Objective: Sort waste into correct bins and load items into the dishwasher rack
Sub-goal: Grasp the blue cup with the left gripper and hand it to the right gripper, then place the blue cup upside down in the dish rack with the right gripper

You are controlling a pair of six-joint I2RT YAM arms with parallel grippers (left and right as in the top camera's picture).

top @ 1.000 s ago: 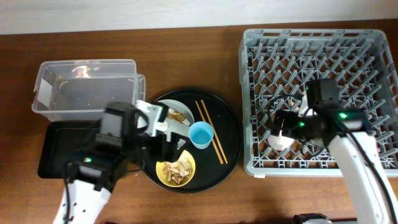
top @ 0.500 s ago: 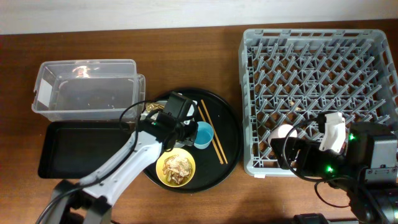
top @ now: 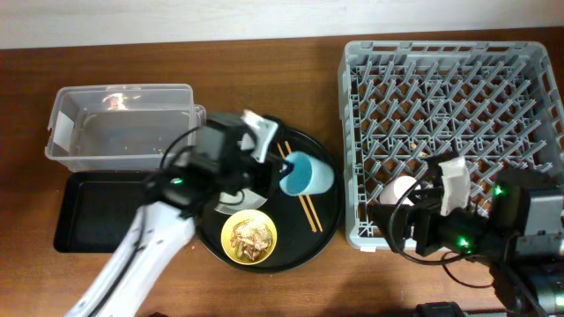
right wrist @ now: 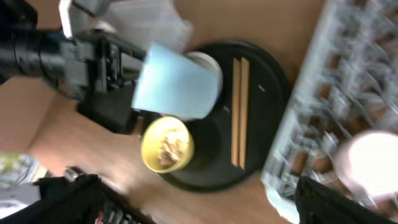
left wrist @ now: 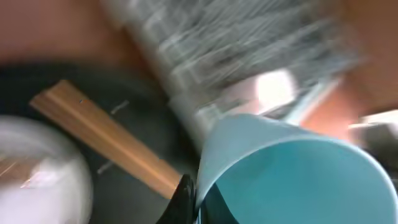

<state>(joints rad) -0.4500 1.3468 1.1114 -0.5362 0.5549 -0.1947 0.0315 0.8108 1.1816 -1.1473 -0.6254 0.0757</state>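
My left gripper (top: pixel 280 173) is shut on the rim of the light blue cup (top: pixel 308 173), which hangs tilted above the round black tray. In the left wrist view the dark fingers (left wrist: pixel 185 200) pinch the cup (left wrist: pixel 298 174) wall. Two chopsticks (top: pixel 308 210) lie on the tray under it. The yellow bowl (top: pixel 248 236) holds brownish food scraps. The pink cup (top: pixel 401 188) sits in the dishwasher rack (top: pixel 449 79). My right gripper (top: pixel 398 231) stands open at the rack's front left corner, holding nothing. My left arm hides most of the plate.
The clear tub (top: pixel 123 132) stands at the back left, with the shallow black tray (top: pixel 84 216) in front of it. The round black tray (top: pixel 328 211) lies between them and the rack. The right wrist view shows the bowl (right wrist: pixel 166 144) and chopsticks (right wrist: pixel 239 112).
My left gripper has shut on the blue cup's rim, then tilted it toward the right. My right arm has drawn back from the rack, leaving the pink cup there.
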